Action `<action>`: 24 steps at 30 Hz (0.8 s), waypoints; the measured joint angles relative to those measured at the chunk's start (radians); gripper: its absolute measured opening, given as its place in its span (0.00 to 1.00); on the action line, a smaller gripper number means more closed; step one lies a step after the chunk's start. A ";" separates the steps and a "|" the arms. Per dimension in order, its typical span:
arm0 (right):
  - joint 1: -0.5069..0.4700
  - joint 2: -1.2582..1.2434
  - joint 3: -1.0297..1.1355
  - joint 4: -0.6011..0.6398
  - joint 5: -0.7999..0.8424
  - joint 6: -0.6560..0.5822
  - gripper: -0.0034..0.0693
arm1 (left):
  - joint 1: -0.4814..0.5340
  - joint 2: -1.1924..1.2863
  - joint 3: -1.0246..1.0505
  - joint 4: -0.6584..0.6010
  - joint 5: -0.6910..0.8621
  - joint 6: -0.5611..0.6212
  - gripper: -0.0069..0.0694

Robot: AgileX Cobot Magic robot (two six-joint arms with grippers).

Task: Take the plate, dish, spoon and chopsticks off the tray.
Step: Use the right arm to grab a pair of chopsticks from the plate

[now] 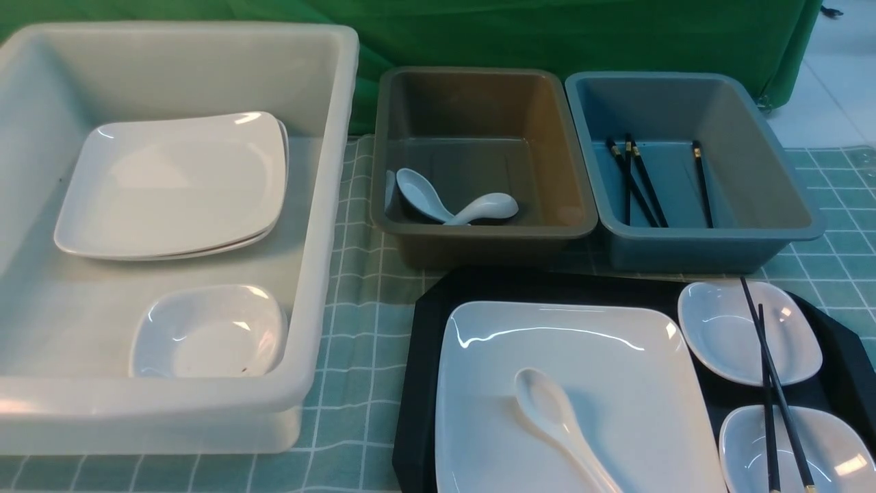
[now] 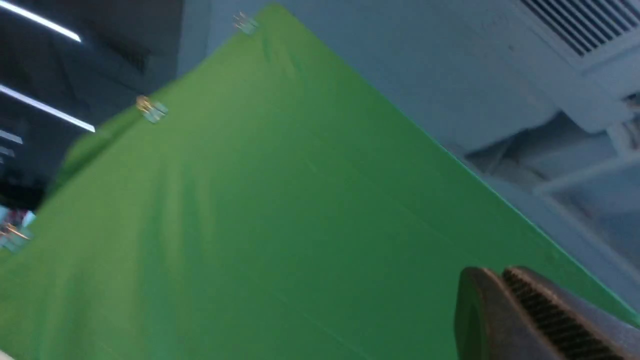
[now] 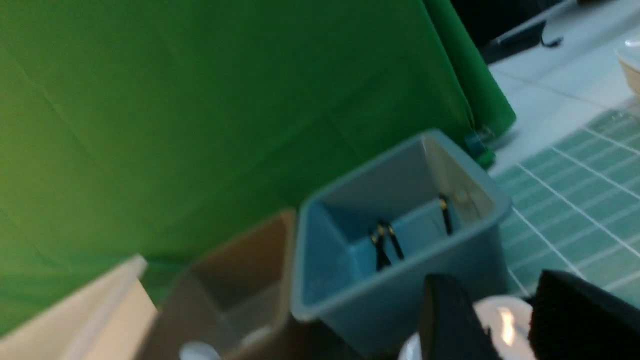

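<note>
A green-checked cloth [image 1: 363, 329] covers the table, with a green backdrop [image 1: 547, 34] behind. I see the black tray [image 1: 424, 356] near my right side. The plate [image 1: 616, 363] sits on it, and the spoon [image 1: 547, 404] lies on the plate. The chopsticks [image 1: 768, 363] lie across two small dishes [image 1: 718, 329] at the tray's right. The left gripper [image 2: 500, 275] has its jaws pressed together. The right gripper [image 3: 500, 290] has its jaws spread and holds nothing.

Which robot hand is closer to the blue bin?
Right. The right gripper is well back from the blue bin, but has it in view. The left gripper points at the green curtain, no bin in sight.
</note>
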 joint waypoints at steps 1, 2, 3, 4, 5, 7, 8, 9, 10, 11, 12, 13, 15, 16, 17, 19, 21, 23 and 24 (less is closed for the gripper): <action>0.000 0.000 0.000 0.002 -0.042 0.018 0.44 | 0.000 0.038 -0.076 0.021 0.095 -0.001 0.11; 0.000 0.000 0.000 0.003 -0.066 0.021 0.44 | 0.000 0.074 -0.136 0.036 0.156 -0.001 0.11; 0.000 0.000 0.000 0.004 -0.092 0.021 0.44 | 0.000 0.133 -0.223 0.053 0.301 0.007 0.11; 0.000 0.000 0.000 0.007 -0.108 0.022 0.44 | 0.000 0.188 -0.291 0.058 0.412 0.028 0.11; 0.000 0.000 0.000 0.008 -0.128 0.023 0.43 | 0.000 0.246 -0.355 0.062 0.544 0.074 0.11; 0.000 0.000 0.000 0.009 -0.152 0.028 0.40 | 0.000 0.354 -0.453 0.059 0.716 0.158 0.11; 0.004 0.000 -0.020 0.010 -0.098 0.033 0.35 | 0.000 0.435 -0.512 0.035 0.854 0.235 0.11; 0.005 0.000 -0.026 0.010 -0.098 0.033 0.34 | 0.000 0.458 -0.525 0.031 0.890 0.257 0.11; 0.012 0.006 -0.064 0.008 -0.021 0.026 0.28 | 0.000 0.492 -0.543 0.008 0.940 0.292 0.11; 0.026 0.039 -0.140 0.007 0.131 -0.003 0.17 | 0.000 0.579 -0.569 -0.050 1.049 0.394 0.11; 0.036 0.074 -0.202 0.005 0.226 -0.026 0.13 | 0.000 0.630 -0.576 -0.105 1.103 0.464 0.11; 0.044 0.109 -0.267 0.004 0.313 -0.057 0.10 | 0.000 0.669 -0.578 -0.166 1.140 0.535 0.11; 0.066 0.209 -0.387 0.001 0.452 -0.133 0.08 | 0.000 0.759 -0.578 -0.293 1.203 0.650 0.11; 0.075 0.272 -0.441 -0.003 0.508 -0.158 0.07 | 0.000 0.799 -0.578 -0.339 1.222 0.687 0.11; 0.087 0.328 -0.507 -0.006 0.578 -0.199 0.07 | -0.001 0.827 -0.579 -0.378 1.229 0.720 0.11; 0.106 0.459 -0.620 -0.008 0.709 -0.261 0.07 | -0.001 0.878 -0.582 -0.446 1.235 0.784 0.10; 0.122 0.647 -0.743 -0.008 0.875 -0.328 0.07 | -0.001 0.922 -0.592 -0.477 1.237 0.815 0.10; 0.125 0.767 -0.815 -0.007 0.981 -0.371 0.07 | -0.007 0.940 -0.600 -0.483 1.237 0.818 0.09; 0.125 0.781 -0.830 -0.007 1.002 -0.376 0.07 | -0.009 0.943 -0.601 -0.483 1.237 0.818 0.09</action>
